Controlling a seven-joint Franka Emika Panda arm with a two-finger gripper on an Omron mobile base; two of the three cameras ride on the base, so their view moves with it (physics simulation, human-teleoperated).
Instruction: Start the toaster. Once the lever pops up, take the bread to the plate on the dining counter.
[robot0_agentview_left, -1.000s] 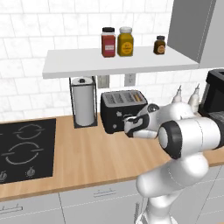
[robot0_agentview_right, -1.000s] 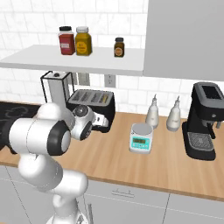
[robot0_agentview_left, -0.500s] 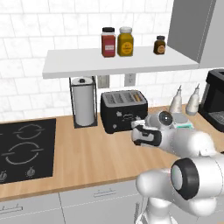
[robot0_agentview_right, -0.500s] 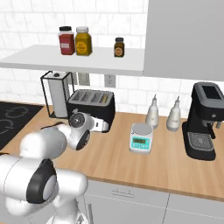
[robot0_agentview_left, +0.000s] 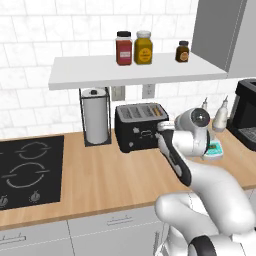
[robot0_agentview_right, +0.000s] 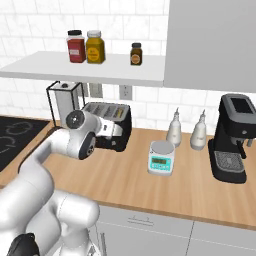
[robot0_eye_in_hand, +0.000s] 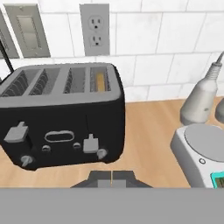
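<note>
— While the arm reaches in from the front, where does the toaster (robot0_agentview_left: 141, 127) stand?
— On the wooden counter (robot0_agentview_left: 100, 175), against the white tiled wall (robot0_agentview_left: 40, 45), just right of the paper-towel holder (robot0_agentview_left: 95, 116). A wall socket (robot0_eye_in_hand: 95, 29) sits behind it.
— And the bread (robot0_eye_in_hand: 100, 81)?
— Down in the rightmost slot (a brown sliver shows in the hand view).
— The gripper (robot0_eye_in_hand: 112, 178)?
— Its tips are pressed together with nothing between them, low before the toaster's front, near the right lever (robot0_eye_in_hand: 90, 143).
— What else is around?
— A stovetop (robot0_agentview_left: 27, 170) to the left, a scale (robot0_agentview_right: 161, 157), two bottles (robot0_agentview_right: 174, 128) and a coffee machine (robot0_agentview_right: 234, 137) to the right, and three jars (robot0_agentview_left: 123, 48) on the shelf (robot0_agentview_left: 135, 71) above. Grey cabinets (robot0_agentview_right: 150, 232) run below the counter.
</note>
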